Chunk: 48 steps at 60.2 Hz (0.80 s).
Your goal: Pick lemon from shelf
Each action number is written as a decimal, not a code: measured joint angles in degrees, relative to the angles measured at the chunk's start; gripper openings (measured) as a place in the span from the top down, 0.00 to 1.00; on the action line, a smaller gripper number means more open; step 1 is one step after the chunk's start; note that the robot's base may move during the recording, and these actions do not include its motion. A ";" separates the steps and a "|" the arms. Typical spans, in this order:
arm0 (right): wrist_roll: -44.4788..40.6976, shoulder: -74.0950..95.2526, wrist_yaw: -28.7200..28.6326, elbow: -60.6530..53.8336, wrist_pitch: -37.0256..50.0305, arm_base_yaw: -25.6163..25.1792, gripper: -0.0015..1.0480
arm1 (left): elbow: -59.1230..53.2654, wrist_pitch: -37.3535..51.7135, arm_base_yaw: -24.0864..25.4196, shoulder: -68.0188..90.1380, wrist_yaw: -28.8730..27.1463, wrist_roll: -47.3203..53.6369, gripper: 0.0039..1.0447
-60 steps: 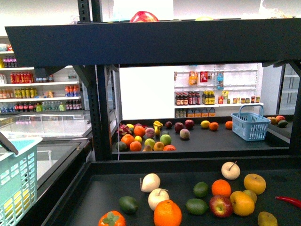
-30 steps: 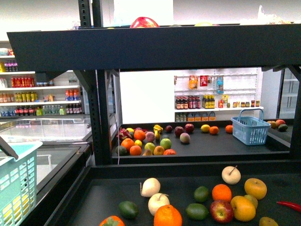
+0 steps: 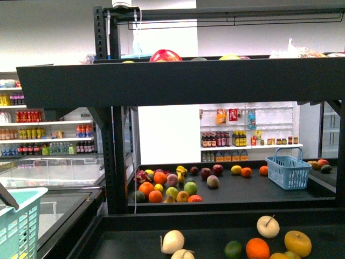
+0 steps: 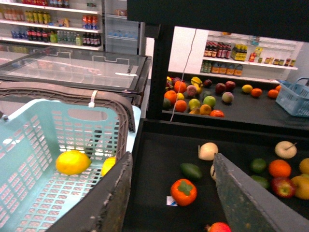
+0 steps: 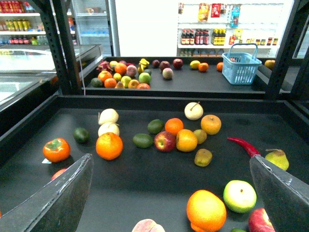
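Locating a lemon; both sets of jaws are hanging apart, holding nothing.
Two lemons (image 4: pixel 72 162) are lying in the teal basket (image 4: pixel 29 145); on the shelf (image 3: pixel 178 81), a likely lemon (image 5: pixel 199 136) is touching the oranges, so approach from above.

I see open room between the upper tier (image 3: pixel 178 81) of the shelf (image 3: pixel 116 162) and the fruit-strewn lower tray (image 5: pixel 145 183) (its raised front edge and the teal basket (image 4: pixel 43 159) crowd my left), though clearance looks hard to judge.
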 joint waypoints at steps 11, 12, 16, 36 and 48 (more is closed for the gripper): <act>0.00 0.00 -0.04 0.00 0.00 0.00 0.07 | -8.24 1.70 -3.15 -4.63 -4.61 2.47 0.89; 0.00 0.00 -0.02 0.00 0.00 0.00 0.07 | -8.81 1.81 -4.24 -5.18 -5.88 2.49 0.92; 0.00 0.00 -0.02 0.00 0.00 0.00 0.07 | -10.51 2.12 -6.51 -7.02 -6.54 2.78 0.98; 0.00 0.00 -0.02 0.00 0.00 0.00 0.07 | -17.25 1.33 -7.06 -14.84 -7.10 2.93 0.98; 0.00 0.00 -0.02 0.00 0.00 0.00 0.07 | -19.52 -0.90 -7.06 -19.15 -7.13 2.95 0.98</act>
